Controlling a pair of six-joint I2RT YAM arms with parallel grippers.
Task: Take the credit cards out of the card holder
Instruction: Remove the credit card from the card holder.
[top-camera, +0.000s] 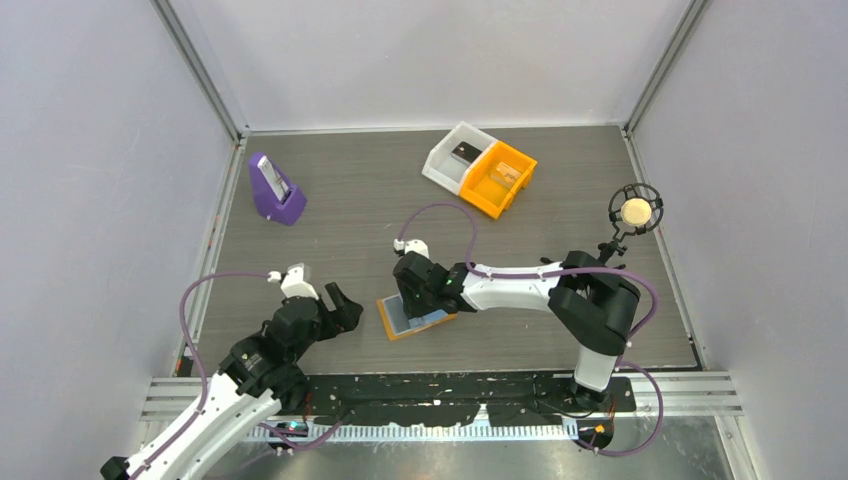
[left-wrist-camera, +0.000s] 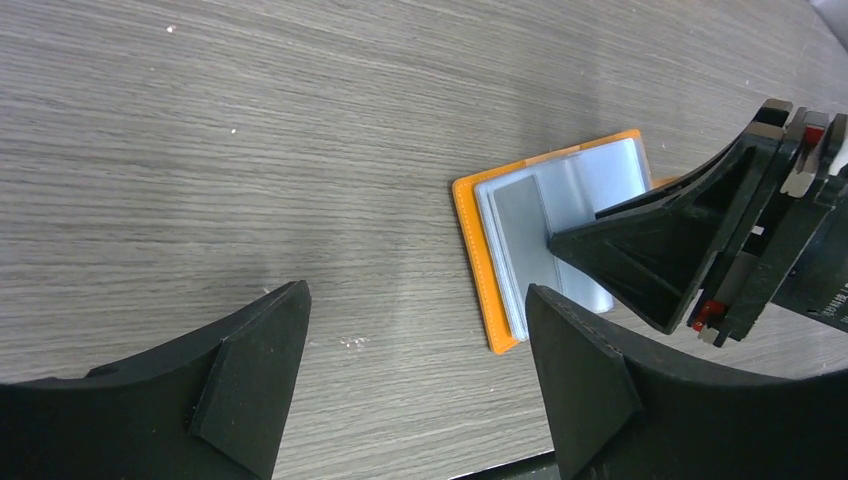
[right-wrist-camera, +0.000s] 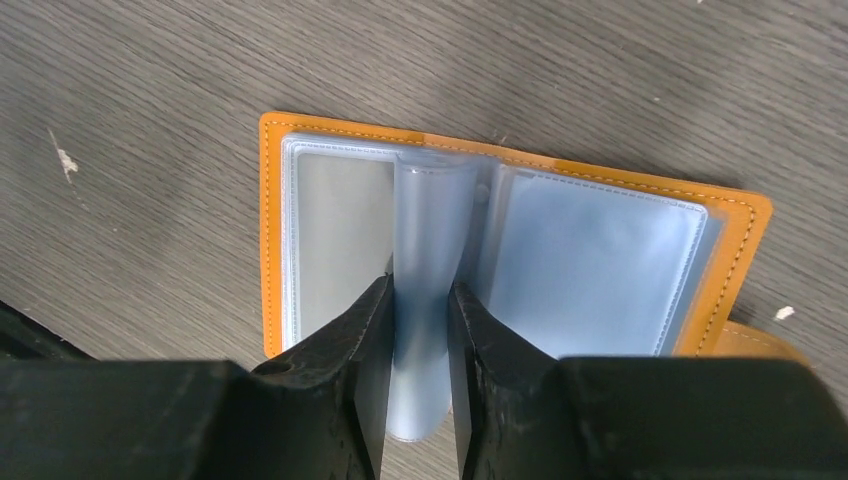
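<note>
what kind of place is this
Probably a lab robot test cell: plain white walls enclose a wood-grain table, left arm and right arm are bolted at its near edge, and a likely microphone stands nearby.

Grey wood-grain table (top-camera: 350, 215): open card holder (top-camera: 393, 319) flat by near edge, centre; purple stand (top-camera: 274, 190) toward far-left corner; white bin (top-camera: 438, 170) touching orange bin (top-camera: 489, 205), far edge.

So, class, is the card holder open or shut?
Open. The card holder lies spread, blue panels up; the right gripper pinches a middle sleeve.
</note>
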